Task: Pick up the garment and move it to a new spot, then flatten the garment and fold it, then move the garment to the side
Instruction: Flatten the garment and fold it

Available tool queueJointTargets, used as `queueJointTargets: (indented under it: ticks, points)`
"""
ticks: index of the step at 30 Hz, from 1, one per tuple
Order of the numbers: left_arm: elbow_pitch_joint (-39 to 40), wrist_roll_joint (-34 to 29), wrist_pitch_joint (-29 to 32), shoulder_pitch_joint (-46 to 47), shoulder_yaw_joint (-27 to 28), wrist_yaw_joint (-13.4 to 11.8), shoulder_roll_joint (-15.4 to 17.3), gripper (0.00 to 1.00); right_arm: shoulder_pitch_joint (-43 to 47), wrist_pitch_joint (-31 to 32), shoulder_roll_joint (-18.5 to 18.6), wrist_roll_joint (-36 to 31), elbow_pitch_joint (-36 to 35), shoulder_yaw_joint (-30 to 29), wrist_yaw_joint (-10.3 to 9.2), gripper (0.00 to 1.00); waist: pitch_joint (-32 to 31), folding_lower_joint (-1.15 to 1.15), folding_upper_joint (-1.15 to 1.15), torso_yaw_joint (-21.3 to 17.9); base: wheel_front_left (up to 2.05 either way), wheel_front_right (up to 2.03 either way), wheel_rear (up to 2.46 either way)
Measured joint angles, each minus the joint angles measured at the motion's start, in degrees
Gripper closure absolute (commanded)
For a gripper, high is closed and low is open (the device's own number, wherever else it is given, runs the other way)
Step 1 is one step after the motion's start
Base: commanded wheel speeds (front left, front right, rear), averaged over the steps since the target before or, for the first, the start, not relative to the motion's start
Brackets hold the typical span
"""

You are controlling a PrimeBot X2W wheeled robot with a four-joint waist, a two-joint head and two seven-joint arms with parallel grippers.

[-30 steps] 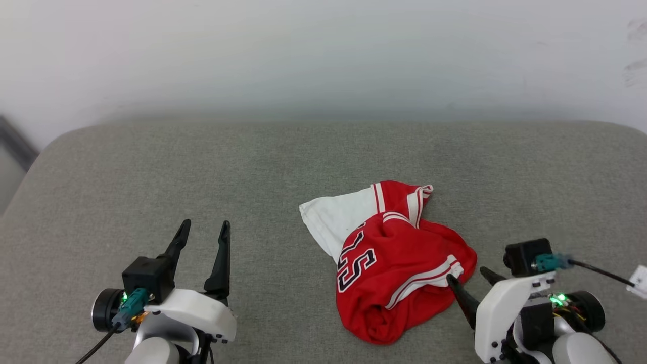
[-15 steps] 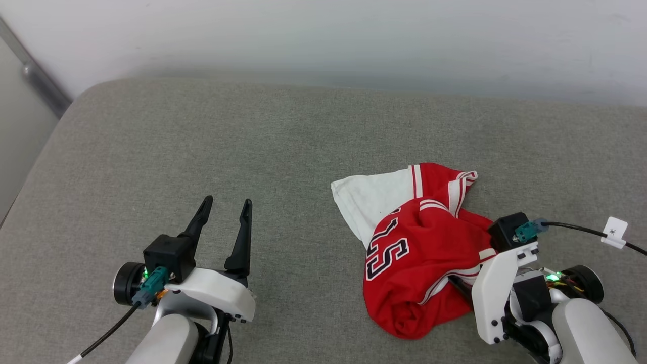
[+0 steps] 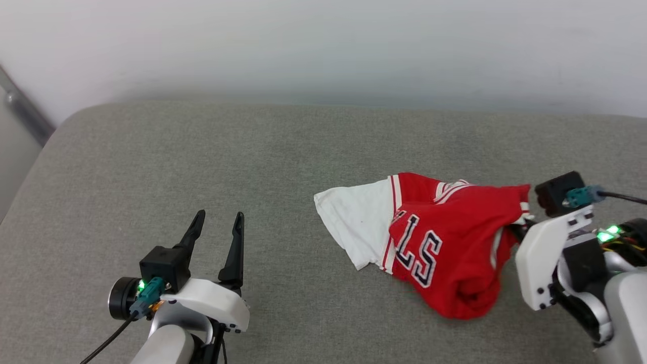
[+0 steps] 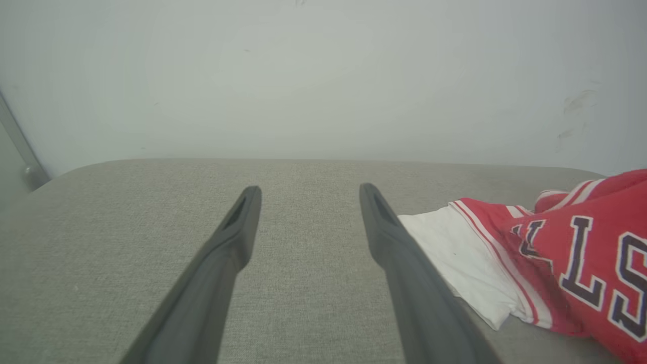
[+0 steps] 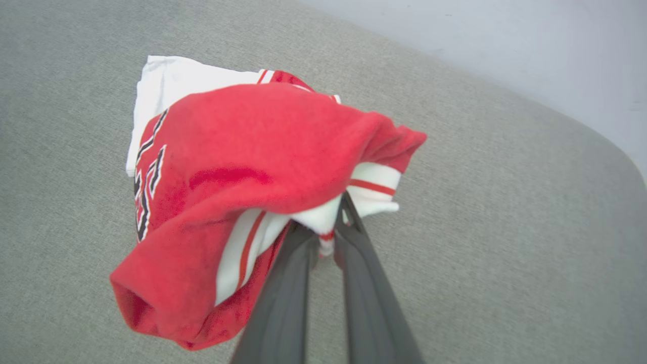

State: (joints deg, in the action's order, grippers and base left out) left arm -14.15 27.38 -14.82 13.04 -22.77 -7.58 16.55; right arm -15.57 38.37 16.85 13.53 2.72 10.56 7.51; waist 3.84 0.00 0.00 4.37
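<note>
The garment (image 3: 445, 247) is a crumpled red jersey with a white sleeve and black white-outlined letters, lying at the right of the grey padded surface (image 3: 252, 167). My right gripper (image 5: 326, 230) is shut on its striped trim at the garment's right edge, and that side is lifted off the surface. The garment (image 5: 242, 167) hangs bunched over the fingertips in the right wrist view. My left gripper (image 3: 216, 222) stands open at the lower left, apart from the cloth. In the left wrist view the left gripper (image 4: 308, 194) has nothing between its fingers and the garment (image 4: 571, 253) lies to its right.
A pale wall (image 3: 323, 45) rises behind the padded surface. The surface's rounded left corner (image 3: 65, 126) drops off next to a grey metal rail (image 3: 22, 108). Bare grey padding stretches across the middle and left.
My right gripper has shut on the garment's trim and raised it up and to the right, stretching the cloth. The head camera has shifted. The left gripper stays open.
</note>
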Motion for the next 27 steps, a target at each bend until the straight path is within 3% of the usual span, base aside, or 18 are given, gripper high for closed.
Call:
queueJointTargets:
  ticks: [6,11,12,13,14,21,27]
  points:
    - [0.3,0.0,0.0,-1.3,0.2,-0.5,0.2,0.00,4.6,4.3,1.7,-3.4,-3.9,-8.3,0.00,1.00,-1.4,0.00,0.00,-2.2,0.00,0.00,0.00]
    - [0.5,0.1,0.1,-1.7,-0.2,-0.5,0.4,0.00,13.6,6.4,-0.8,-3.9,0.3,-16.3,-0.01,1.00,-1.7,0.00,0.00,-2.9,0.00,0.00,0.00]
    - [0.5,0.1,0.1,-1.7,-0.2,-0.5,0.4,0.00,14.9,5.7,-1.6,-3.9,2.1,-17.2,-0.01,0.83,-1.6,0.00,0.00,-3.0,0.00,0.00,0.00]
    - [0.6,0.1,0.2,-1.8,-0.3,-0.6,0.5,0.00,15.9,4.6,-2.4,-3.9,3.7,-17.9,-0.01,0.14,-1.6,0.00,0.00,-3.1,0.00,0.00,0.00]
    - [0.5,0.1,0.4,-1.9,-0.3,-0.6,0.5,0.00,16.5,3.3,-3.3,-3.7,5.0,-18.3,-0.01,0.00,-1.6,0.00,0.00,-3.1,0.00,0.00,0.00]
    - [0.8,0.6,0.7,-3.3,-0.2,-1.2,1.1,0.00,17.2,-9.2,-8.1,-3.6,8.3,-20.3,-0.01,0.00,-2.5,0.00,0.00,-3.5,0.00,0.00,0.00]
    - [1.4,1.1,1.0,-5.2,0.0,-2.0,1.5,0.00,18.4,-16.5,-9.6,-4.9,4.1,-20.7,-0.01,0.00,-4.3,0.00,0.00,-3.9,0.00,0.00,0.00]
